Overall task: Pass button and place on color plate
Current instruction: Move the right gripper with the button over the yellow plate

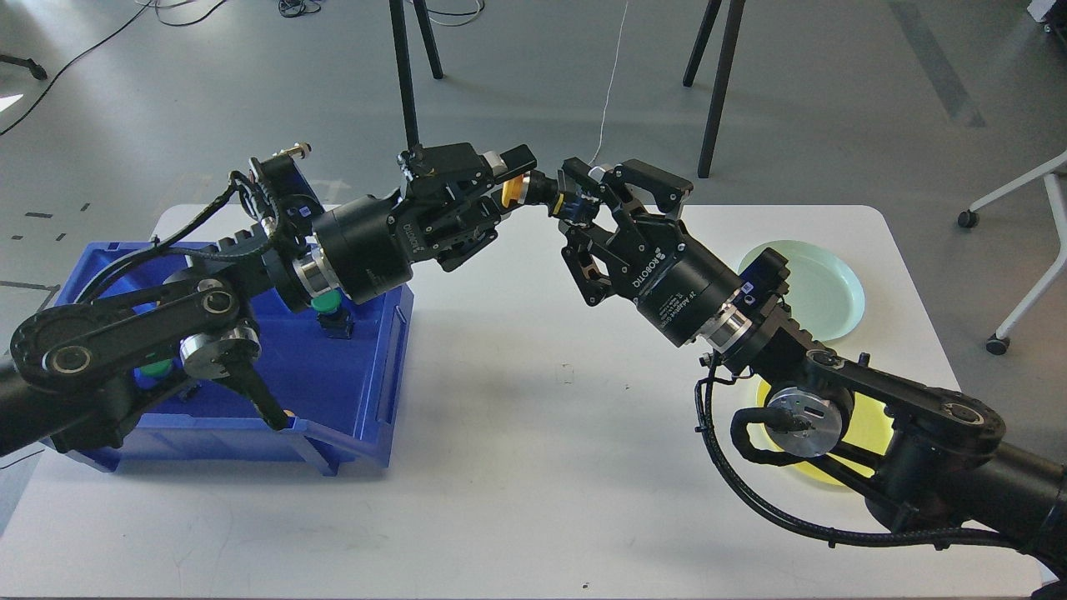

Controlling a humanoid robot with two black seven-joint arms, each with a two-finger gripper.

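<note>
A button with a yellow-orange cap [514, 190] and a dark base is held in the air above the table's far middle. My left gripper [503, 188] is shut on its cap end. My right gripper [570, 205] faces it from the right, with its fingers closed on the button's dark base. A pale green plate [834, 283] lies at the right of the table. A yellow plate [871, 425] lies nearer, mostly hidden under my right arm.
A blue bin [367, 375] stands on the left of the white table [533, 467], holding green-capped buttons [330, 305], partly hidden by my left arm. Chair and stand legs are on the floor beyond the table.
</note>
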